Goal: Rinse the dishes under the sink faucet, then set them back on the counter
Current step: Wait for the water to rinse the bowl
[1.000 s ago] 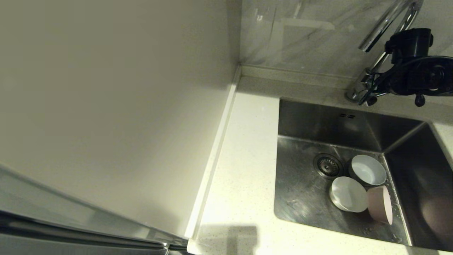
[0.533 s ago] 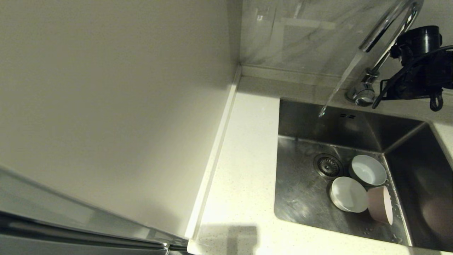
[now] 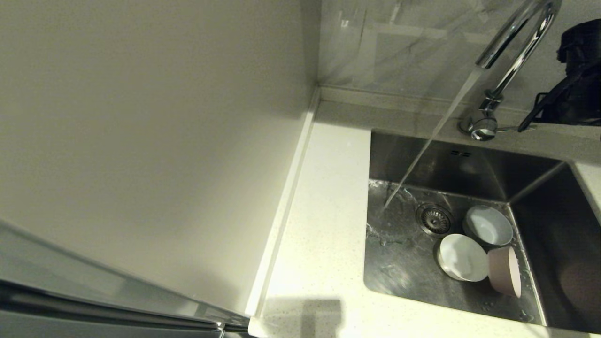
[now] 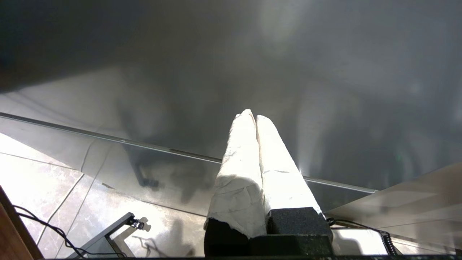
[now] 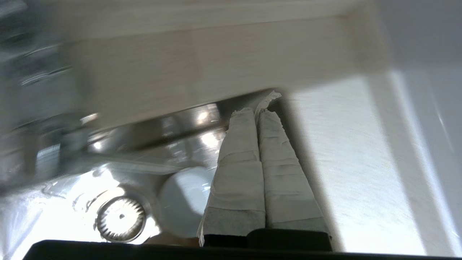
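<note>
Three bowls lie in the sink (image 3: pixel 404 263) near its right side: a white one (image 3: pixel 488 226) upright, a second white one (image 3: pixel 463 258) tilted, and a pale pink one (image 3: pixel 504 271) on its side. Water streams from the chrome faucet (image 3: pixel 519 42) onto the sink floor left of the drain strainer (image 3: pixel 434 219). The thin lever (image 3: pixel 509 128) points right. My right arm (image 3: pixel 580 75) is at the far right, clear of the lever. In the right wrist view the right gripper (image 5: pixel 257 110) is shut and empty, above a white bowl (image 5: pixel 182 202). My left gripper (image 4: pixel 252 116) is parked low, shut and empty.
The white counter (image 3: pixel 324 211) runs along the sink's left and front. A pale wall panel (image 3: pixel 141 141) rises on the left and grey marbled tiles (image 3: pixel 399 47) stand behind. A steel edge (image 3: pixel 94 300) crosses the lower left corner.
The water started and its stream now reaches the sink floor. My right arm has drawn back to the right, away from the faucet lever. The bowls have not moved.
</note>
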